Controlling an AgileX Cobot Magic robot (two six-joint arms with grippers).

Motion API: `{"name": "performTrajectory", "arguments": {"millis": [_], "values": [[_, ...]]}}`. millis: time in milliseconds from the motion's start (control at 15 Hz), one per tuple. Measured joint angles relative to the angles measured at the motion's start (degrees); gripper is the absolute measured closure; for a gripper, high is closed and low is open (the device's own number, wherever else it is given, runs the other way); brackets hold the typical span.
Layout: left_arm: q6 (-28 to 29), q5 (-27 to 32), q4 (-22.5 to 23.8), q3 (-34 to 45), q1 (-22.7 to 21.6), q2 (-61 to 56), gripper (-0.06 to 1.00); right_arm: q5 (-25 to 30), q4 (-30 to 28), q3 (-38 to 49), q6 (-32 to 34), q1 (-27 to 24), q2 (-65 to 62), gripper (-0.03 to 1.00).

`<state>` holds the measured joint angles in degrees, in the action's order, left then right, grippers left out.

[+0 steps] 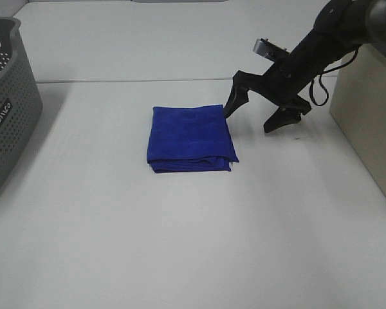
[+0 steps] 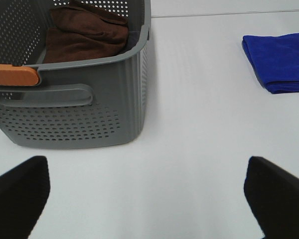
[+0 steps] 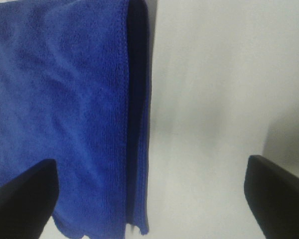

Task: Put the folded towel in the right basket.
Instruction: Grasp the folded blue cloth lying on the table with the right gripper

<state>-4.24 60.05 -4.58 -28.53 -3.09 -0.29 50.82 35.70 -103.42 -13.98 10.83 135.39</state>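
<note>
The folded blue towel (image 1: 190,138) lies flat on the white table near the middle. It also shows in the right wrist view (image 3: 65,114) and in the left wrist view (image 2: 281,59). My right gripper (image 1: 249,122) is open and empty, just right of the towel's right edge and low over the table. One finger (image 1: 233,103) is over the towel's far right corner. In the right wrist view the gripper (image 3: 149,199) straddles the towel's edge. My left gripper (image 2: 149,199) is open and empty, off to the left and far from the towel. It is outside the exterior view.
A grey perforated basket (image 1: 6,109) stands at the left edge. In the left wrist view the basket (image 2: 114,99) holds a brown towel (image 2: 84,35) and has an orange handle (image 2: 12,74). A beige container wall (image 1: 367,122) stands at the right edge.
</note>
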Motion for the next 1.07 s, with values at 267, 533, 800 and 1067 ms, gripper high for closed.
{"name": "performTrajectory", "arguments": {"millis": [267, 533, 800, 1067], "values": [[0.0, 0.0, 0.0, 0.0, 0.0, 0.0, -0.04, -0.6, 1.9, -0.4, 0.0, 0.0, 2.5, 0.02], [0.0, 0.0, 0.0, 0.0, 0.0, 0.0, -0.04, 0.2, 4.6, -0.7, 0.0, 0.6, 3.4, 0.03], [0.0, 0.0, 0.0, 0.0, 0.0, 0.0, -0.04, -0.9, 9.5, -1.4, 0.0, 7.7, 5.6, 0.06], [0.0, 0.0, 0.0, 0.0, 0.0, 0.0, -0.04, -8.0, 12.1, -1.6, 1.7, 15.2, 8.0, 0.69]]}}
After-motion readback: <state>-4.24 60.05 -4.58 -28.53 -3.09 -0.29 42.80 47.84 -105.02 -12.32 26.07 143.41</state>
